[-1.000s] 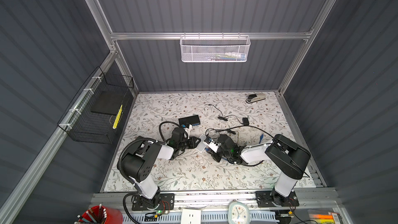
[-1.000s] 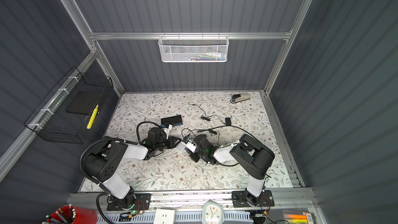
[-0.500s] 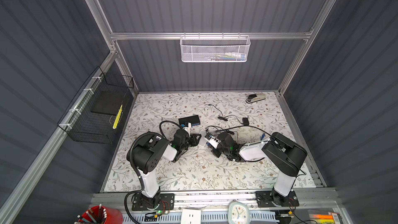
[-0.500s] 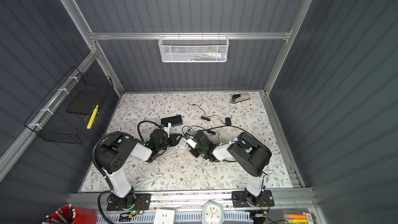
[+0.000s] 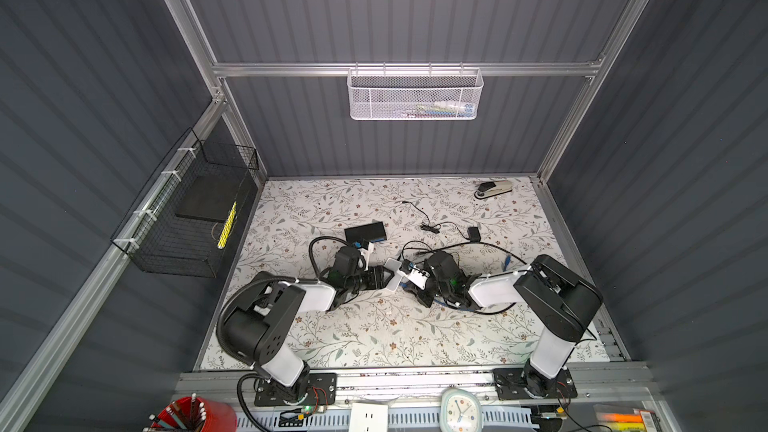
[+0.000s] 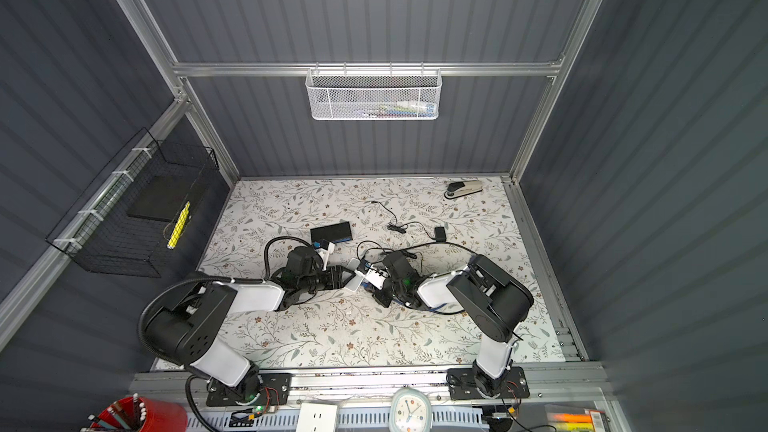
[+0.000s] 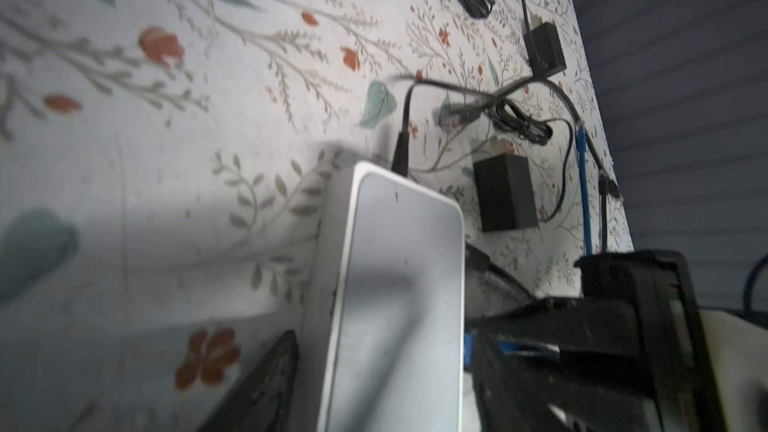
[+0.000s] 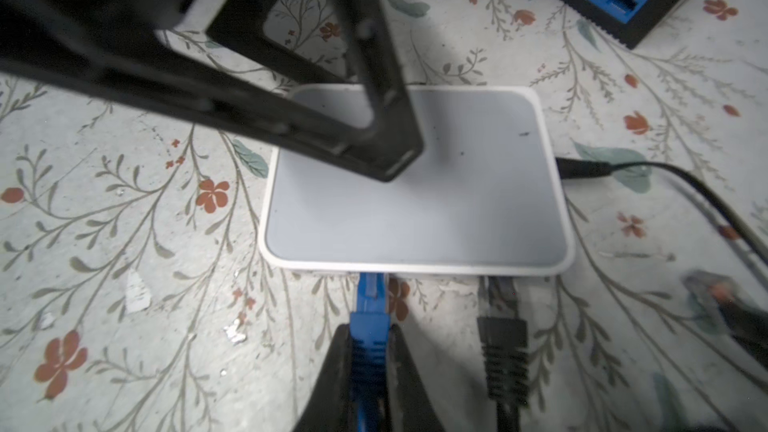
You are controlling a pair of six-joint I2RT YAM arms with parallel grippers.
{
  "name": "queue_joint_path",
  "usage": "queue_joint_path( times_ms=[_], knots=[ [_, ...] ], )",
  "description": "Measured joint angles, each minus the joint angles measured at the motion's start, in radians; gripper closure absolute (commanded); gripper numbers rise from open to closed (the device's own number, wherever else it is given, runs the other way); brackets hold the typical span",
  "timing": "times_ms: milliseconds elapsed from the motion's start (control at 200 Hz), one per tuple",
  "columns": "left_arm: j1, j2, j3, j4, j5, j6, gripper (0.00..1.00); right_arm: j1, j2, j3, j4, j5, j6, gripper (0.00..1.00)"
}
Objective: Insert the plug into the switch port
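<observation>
Floral table: white switch, black switch, stapler (far corner).

Item tally
There are two switches, a white switch and a black switch; four network plugs, two blue plugs and two black plugs; two black power adapters; two baskets, a white mesh basket and a black wire basket; one stapler; one clock; one red pen cup.

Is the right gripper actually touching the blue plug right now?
Touching. In the right wrist view the right gripper has both fingers pressed against the sides of the blue plug, no gap.
</observation>
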Motion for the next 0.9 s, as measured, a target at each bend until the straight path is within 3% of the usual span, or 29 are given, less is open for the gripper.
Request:
queue_joint_path(
  times_ms=[155, 240, 350, 650, 900],
  knots=[
    [-0.016, -0.170, -0.085, -0.129, 0.045, 0.000, 0.03, 0.009, -0.023, -0.050, 0.047, 0.019, 0.038, 0.95],
    [-0.034, -0.267, -0.160, -0.122, 0.035, 0.005, 0.00, 0.010, -0.044, -0.077, 0.055, 0.025, 0.053, 0.77],
    [-0.073, -0.354, -0.244, -0.072, -0.031, 0.029, 0.00, 0.010, -0.065, -0.102, 0.061, 0.024, 0.056, 0.63],
    [-0.127, -0.385, -0.312, 0.094, -0.260, 0.241, 0.00, -0.040, -0.291, -0.248, 0.021, -0.071, 0.094, 0.57],
    [-0.147, -0.231, -0.360, 0.398, -0.293, 0.379, 0.00, -0.069, -0.454, -0.258, 0.060, -0.139, 0.241, 0.55]
  ],
)
